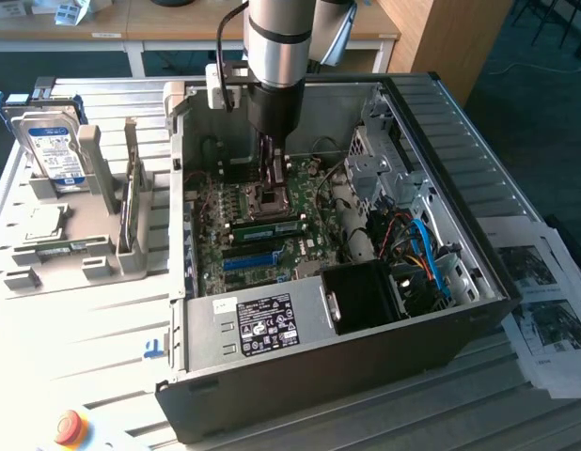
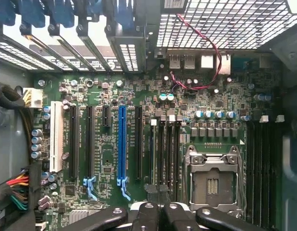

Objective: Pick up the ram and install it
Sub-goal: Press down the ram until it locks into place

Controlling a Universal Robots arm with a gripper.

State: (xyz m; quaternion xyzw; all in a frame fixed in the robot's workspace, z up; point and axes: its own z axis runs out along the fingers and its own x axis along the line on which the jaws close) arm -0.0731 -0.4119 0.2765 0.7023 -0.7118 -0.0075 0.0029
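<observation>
The gripper [image 1: 274,184] stood closed down inside the open computer case [image 1: 478,272], just above the green ram [image 1: 264,227] seated in a motherboard [image 1: 236,209] slot at the exterior frame's centre. Judging by this, even, straight downward pressure would seat it best.

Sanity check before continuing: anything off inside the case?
Nothing spilled or broken. Two things stand out: the processor socket is empty, and a thin red wire loops loose over the motherboard.
</observation>
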